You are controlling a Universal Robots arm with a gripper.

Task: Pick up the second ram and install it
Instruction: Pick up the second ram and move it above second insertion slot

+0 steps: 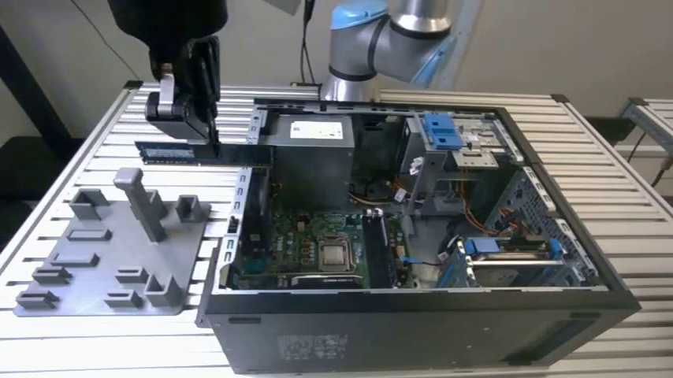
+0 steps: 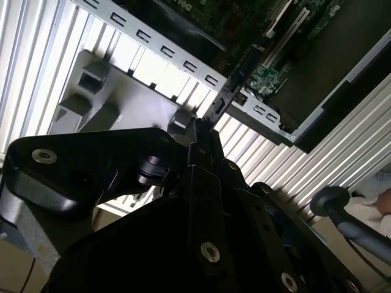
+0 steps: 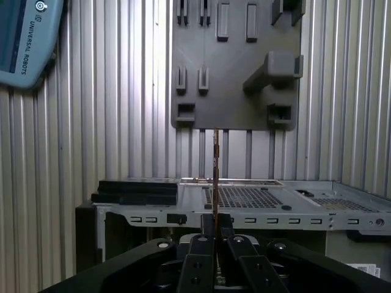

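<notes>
The gripper [image 1: 207, 138] hangs over the slatted table [image 1: 63, 346], past the far corner of the open computer case [image 1: 589, 260] on the exterior view's left. Its fingers are pinched together on the second ram [image 1: 169, 151], so the stick is off the table and in the claw's own grasp, not lying anywhere to be reached for. In the exterior view the stick's long axis runs level from left to right, with about equal lengths poking out to the left and right of the fingers. In the first wrist view it shows edge-on as a thin upright line [image 3: 215, 174] rising from between the fingertips [image 3: 208, 229], with the grey fixture plate [image 3: 235, 67] above its tip. The relation that matters is the one to the black memory slots [image 1: 379, 248] on the motherboard [image 1: 305, 240]. They sit inside the case, to the right of the claw and nearer, and run near to far — so, by my reckoning, the stick lies crosswise to them and well apart from them.
</notes>
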